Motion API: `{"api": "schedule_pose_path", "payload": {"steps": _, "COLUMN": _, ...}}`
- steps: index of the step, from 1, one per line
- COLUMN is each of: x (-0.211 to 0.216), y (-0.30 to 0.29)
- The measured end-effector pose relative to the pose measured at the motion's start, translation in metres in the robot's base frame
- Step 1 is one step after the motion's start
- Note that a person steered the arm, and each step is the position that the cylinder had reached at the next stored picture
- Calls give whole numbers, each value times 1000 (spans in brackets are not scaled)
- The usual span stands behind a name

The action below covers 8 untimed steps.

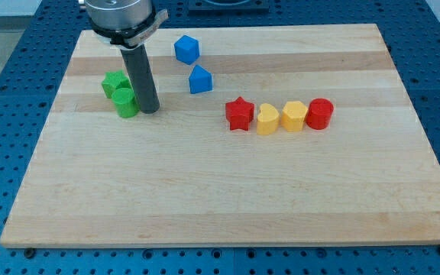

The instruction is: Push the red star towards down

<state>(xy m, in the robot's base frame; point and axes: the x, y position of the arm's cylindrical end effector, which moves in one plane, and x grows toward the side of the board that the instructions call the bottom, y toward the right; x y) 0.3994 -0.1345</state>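
Note:
The red star (240, 114) lies on the wooden board (228, 198), right of the middle, at the left end of a row of blocks. My tip (149, 110) rests on the board at the view's upper left, touching the right side of a green cylinder (126, 102). The tip is well to the left of the red star, with bare board between them.
Right of the red star in a touching row are a yellow heart (266, 120), a yellow hexagon (294, 116) and a red cylinder (320, 113). A green star (114, 82) sits behind the green cylinder. A blue cube (186, 49) and a blue wedge-like block (200, 79) lie near the top.

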Motion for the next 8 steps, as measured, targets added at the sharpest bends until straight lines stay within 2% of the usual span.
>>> {"api": "schedule_pose_path", "payload": {"steps": 3, "x": 0, "y": -44}}
{"api": "schedule_pose_path", "payload": {"steps": 4, "x": 15, "y": -25}}
{"api": "schedule_pose_path", "payload": {"steps": 5, "x": 26, "y": 34}}
{"api": "schedule_pose_path", "payload": {"steps": 7, "x": -12, "y": 116}}
{"api": "schedule_pose_path", "payload": {"steps": 8, "x": -15, "y": 152}}
